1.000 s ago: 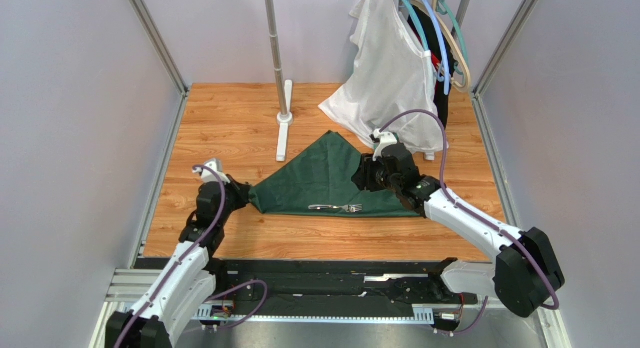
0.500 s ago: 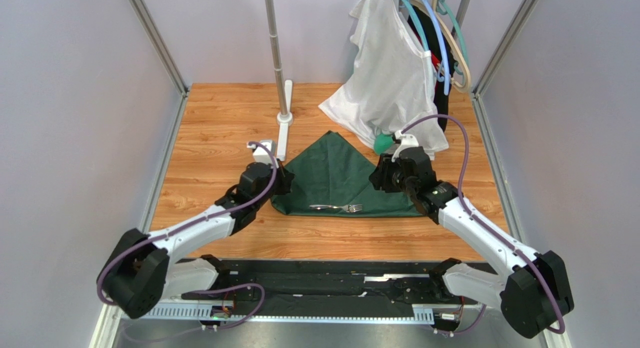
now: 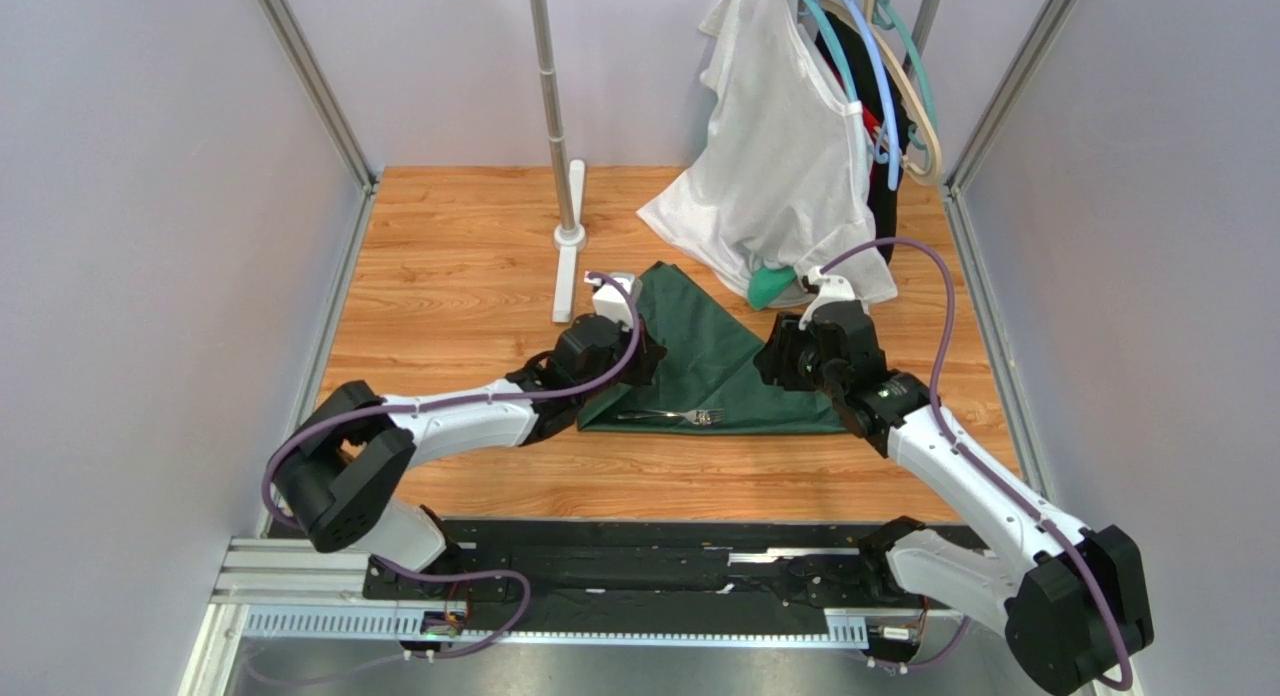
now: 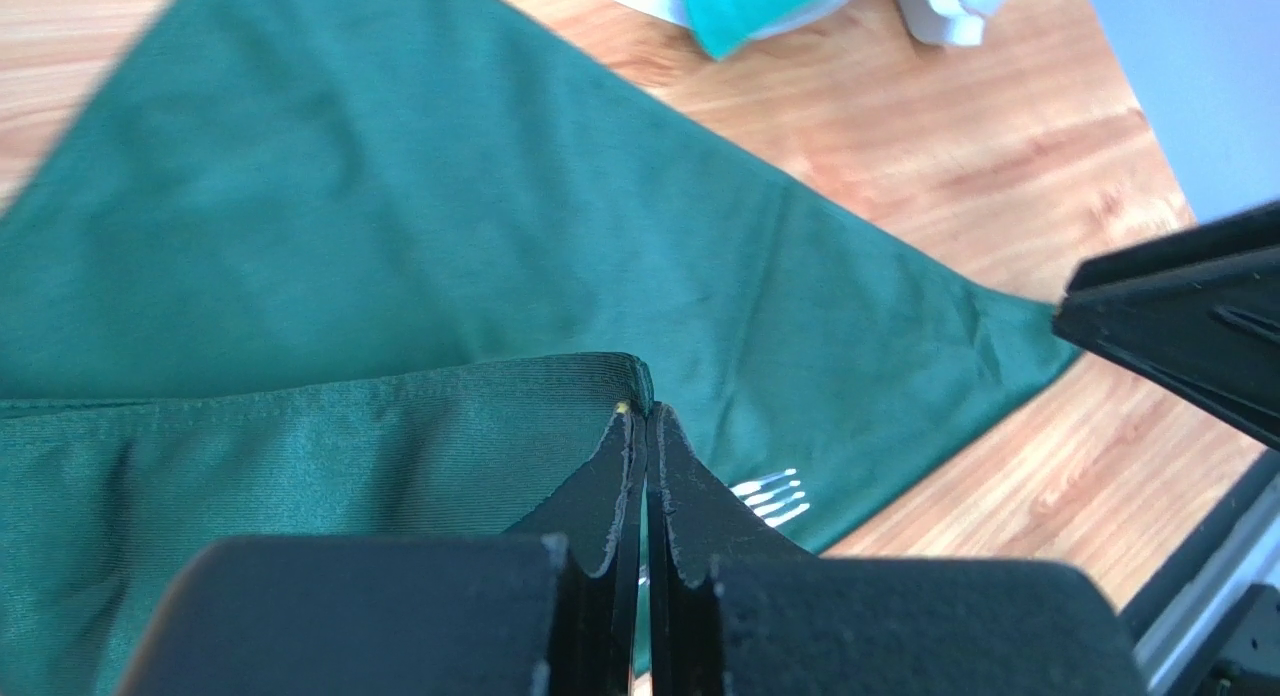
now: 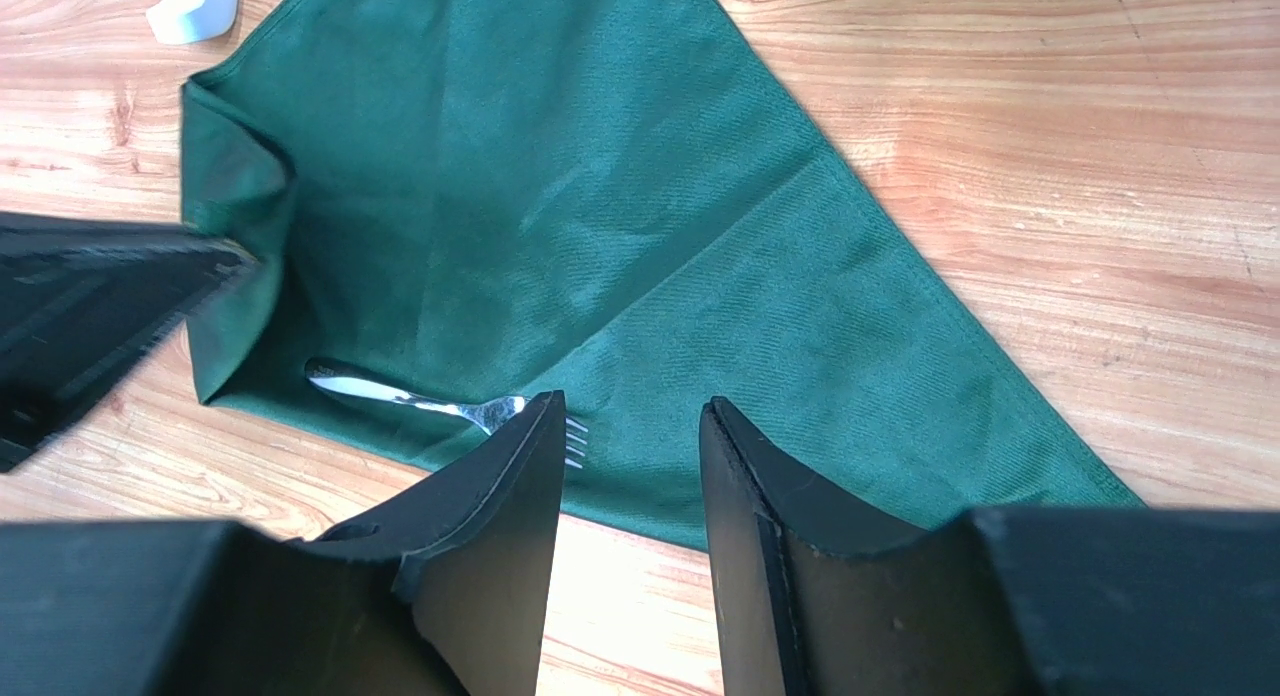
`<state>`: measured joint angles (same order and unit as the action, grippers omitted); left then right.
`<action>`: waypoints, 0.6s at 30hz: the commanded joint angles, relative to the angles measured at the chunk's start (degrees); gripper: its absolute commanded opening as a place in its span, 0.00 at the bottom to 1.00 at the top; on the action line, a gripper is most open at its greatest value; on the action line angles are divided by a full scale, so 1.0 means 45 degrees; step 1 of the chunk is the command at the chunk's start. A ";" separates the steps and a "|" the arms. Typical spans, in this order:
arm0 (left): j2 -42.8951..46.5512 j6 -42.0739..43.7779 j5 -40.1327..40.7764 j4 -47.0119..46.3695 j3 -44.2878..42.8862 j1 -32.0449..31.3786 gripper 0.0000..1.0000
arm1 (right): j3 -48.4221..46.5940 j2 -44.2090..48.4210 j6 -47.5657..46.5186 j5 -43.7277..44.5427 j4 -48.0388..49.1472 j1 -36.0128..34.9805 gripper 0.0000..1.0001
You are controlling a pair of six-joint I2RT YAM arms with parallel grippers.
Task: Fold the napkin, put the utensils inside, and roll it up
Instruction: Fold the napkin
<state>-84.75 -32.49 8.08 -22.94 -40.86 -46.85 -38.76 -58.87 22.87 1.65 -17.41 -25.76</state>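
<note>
The napkin (image 3: 706, 351) lay mid-table (image 3: 451, 246) as a flat triangle, its apex toward 12 o'clock and its long edge toward 6 o'clock. The fork (image 3: 684, 416) rested on it just inside that near edge, tines toward 3 o'clock. The left claw (image 4: 646, 419), pressed together, pinched the napkin's 9 o'clock corner and held it raised and doubled over toward the centre, the flap sagging in a soft curve. The right claw (image 5: 631, 411) hung half spread above the 3 o'clock part of the napkin, gripping nothing.

The napkin looked thin, light and limp (it draped rather than held a crease). It would probably follow any pull at one corner and bunch or drag unless the far side were pinned. A corner or hemmed edge seemed the best place to take hold, pinching both layers together. The fork appeared stiff, smooth and likely slippery on the fabric, so a tug on the flap could shift it. Its narrow handle seemed the natural grip, though lying flat it offered little to get under.
</note>
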 commanded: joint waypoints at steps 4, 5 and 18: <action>-0.1400 0.0696 -0.1305 -0.1503 -0.1485 -0.0897 0.00 | 0.0020 0.0543 0.0112 0.0239 -0.0213 0.0177 0.42; -0.1633 0.0890 -0.1519 -0.1601 -0.1563 -0.0994 0.00 | 0.0020 0.0563 0.0074 0.0258 -0.0233 0.0197 0.42; -0.2943 0.2317 -0.3591 -0.2032 -0.2052 -0.1600 0.00 | 0.0274 0.0915 0.0093 0.0180 -0.0428 0.0548 0.42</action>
<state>-97.49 -25.78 -4.03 -28.64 -48.10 -53.12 -37.78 -55.92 22.90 1.93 -19.59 -23.88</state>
